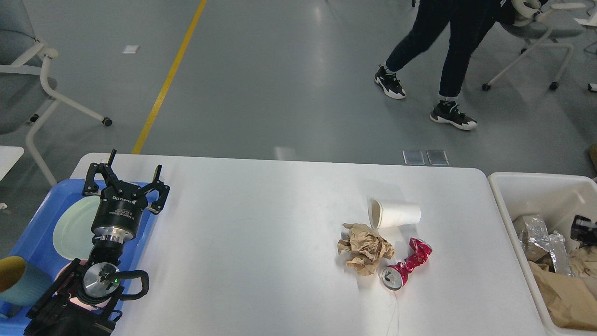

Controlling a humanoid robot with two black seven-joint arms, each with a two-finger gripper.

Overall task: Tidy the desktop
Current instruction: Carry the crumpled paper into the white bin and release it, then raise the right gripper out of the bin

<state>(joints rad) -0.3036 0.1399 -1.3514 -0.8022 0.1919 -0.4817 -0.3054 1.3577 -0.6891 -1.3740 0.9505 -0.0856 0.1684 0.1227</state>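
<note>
The left gripper (127,179) hangs spread wide and empty over the desk's (261,242) left edge, above a blue tray (42,210); the right gripper (583,229), dark over the bin (501,196), I cannot tell; a cup (395,213), crumpled paper (364,248) and crushed can (406,264) lie right of centre.

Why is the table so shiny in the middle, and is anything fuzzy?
Head view: ceiling light glares softly off the white table and the floor; the cup, paper ball and can cast faint shadows; the walking person looks slightly blurred.
</note>
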